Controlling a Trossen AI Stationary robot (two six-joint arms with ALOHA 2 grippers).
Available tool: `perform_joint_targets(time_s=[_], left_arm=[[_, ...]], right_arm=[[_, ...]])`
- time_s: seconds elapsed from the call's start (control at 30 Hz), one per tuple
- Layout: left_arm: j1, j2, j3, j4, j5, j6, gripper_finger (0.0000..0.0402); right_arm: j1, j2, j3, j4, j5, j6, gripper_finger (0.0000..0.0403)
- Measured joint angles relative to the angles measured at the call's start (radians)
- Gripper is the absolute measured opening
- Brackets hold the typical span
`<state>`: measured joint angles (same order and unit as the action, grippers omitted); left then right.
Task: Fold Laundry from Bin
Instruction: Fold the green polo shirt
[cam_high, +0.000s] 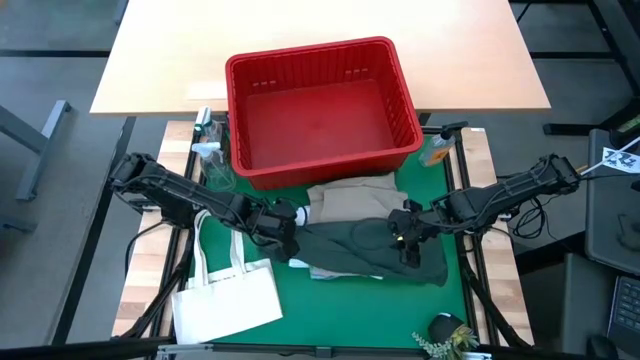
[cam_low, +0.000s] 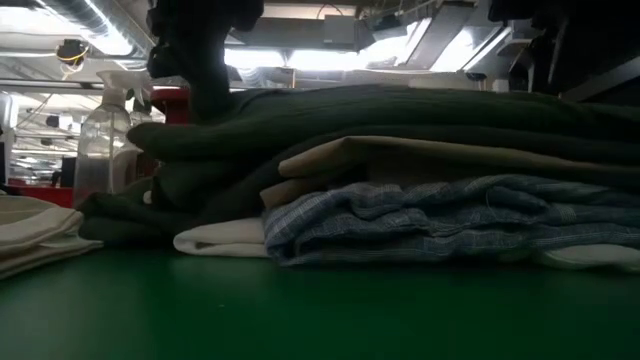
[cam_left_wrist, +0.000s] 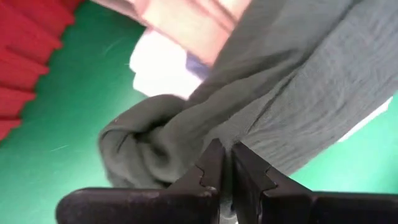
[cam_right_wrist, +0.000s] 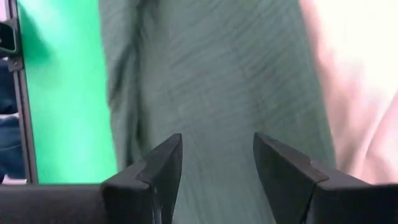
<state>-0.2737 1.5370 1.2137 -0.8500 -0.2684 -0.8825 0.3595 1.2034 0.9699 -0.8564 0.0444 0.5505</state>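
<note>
A stack of laundry lies on the green mat in front of the red bin (cam_high: 310, 52). A dark green garment (cam_high: 370, 245) is on top, with beige (cam_low: 450, 155), blue-and-white (cam_low: 420, 215) and white (cam_low: 220, 238) pieces under it. My left gripper (cam_high: 285, 228) is at the stack's left end, shut on the green garment (cam_left_wrist: 292, 93). My right gripper (cam_high: 405, 240) hovers open over the garment's right half (cam_right_wrist: 217, 74), touching nothing. The bin shows no cloth inside. My left gripper pinches a raised ridge of the dark green garment (cam_left_wrist: 231, 134) at its left end between its two fingertips, slanting down from the table's left. The cloth beside the hold is bunched and slack (cam_left_wrist: 143, 146). The rest of the garment lies on the stack.
A white tote bag (cam_high: 225, 300) lies flat at the near left. Spray bottles (cam_high: 210, 150) stand left of the bin and an orange item (cam_high: 437, 150) stands to its right. A small sprig-like thing (cam_high: 445, 338) lies at the near right edge.
</note>
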Motion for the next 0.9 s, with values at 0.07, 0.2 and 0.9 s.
perform_joint_targets(time_s=[0.07,0.2,0.9], left_arm=[[0.0,0.0,0.0,-0.021,-0.004,0.002,0.0018],[-0.001,0.0,0.0,-0.05,-0.034,0.001,0.003],[0.054,0.0,0.0,-0.08,-0.104,-0.006,0.0169]], right_arm=[[0.0,-0.006,0.0,-0.015,-0.011,0.0,0.0198],[0.0,-0.025,0.0,-0.045,-0.012,0.001,0.0198],[0.0,-0.124,0.0,-0.115,-0.1,0.002,0.0198]])
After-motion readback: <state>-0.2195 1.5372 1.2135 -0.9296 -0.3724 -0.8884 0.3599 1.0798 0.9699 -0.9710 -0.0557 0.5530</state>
